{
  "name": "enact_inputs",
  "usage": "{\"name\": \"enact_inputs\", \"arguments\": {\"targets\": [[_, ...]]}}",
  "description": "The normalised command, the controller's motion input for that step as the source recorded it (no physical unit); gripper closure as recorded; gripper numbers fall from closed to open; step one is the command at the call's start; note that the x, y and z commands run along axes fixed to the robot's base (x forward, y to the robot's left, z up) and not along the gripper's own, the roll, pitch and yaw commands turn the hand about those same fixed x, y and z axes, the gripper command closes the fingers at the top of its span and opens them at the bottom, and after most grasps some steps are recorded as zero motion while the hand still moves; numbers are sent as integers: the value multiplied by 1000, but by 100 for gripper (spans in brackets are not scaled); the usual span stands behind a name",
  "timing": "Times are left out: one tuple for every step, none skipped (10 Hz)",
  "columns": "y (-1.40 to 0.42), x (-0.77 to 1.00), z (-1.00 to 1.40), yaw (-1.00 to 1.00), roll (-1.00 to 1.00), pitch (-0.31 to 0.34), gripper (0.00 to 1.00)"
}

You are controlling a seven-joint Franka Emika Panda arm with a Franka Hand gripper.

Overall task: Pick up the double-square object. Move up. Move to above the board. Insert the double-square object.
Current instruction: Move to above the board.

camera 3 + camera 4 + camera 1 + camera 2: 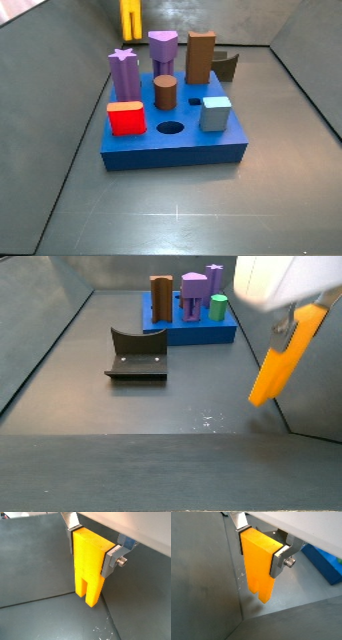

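My gripper [92,546] is shut on the double-square object [87,572], a tall orange-yellow block with a groove splitting its lower end. The silver fingers [112,560] clamp its upper end, also in a wrist view [261,549]. The block hangs upright above the grey floor. In a side view the block [281,361] hangs under the white gripper [297,324], well apart from the blue board [201,334]. In a side view the block [130,20] shows behind the board [174,155]; the gripper is out of that frame. The board's corner shows in a wrist view [324,562].
The board carries a purple star peg [123,70], a purple peg [163,50], a brown rectangular peg [201,57], a brown cylinder [164,92], a red cube [126,118] and a grey-blue block [217,112]. A round hole [170,127] is open. The fixture [138,353] stands by the board.
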Motion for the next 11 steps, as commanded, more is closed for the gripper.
{"name": "enact_inputs", "arguments": {"targets": [[20,-196,1000,-133,38,194,100],[20,-195,1000,-121,38,186,100],[14,-171,1000,-85,38,141,100],[14,-140,1000,-43,46,101,100],[12,-119,1000,-15,48,84,100],[10,-102,1000,2,53,75,100],[7,-69,845,12,57,73,100],[4,-45,705,14,59,72,100],[-1,-34,612,14,58,75,100],[-6,-16,421,17,62,79,100],[-7,-13,278,19,67,82,100]]}}
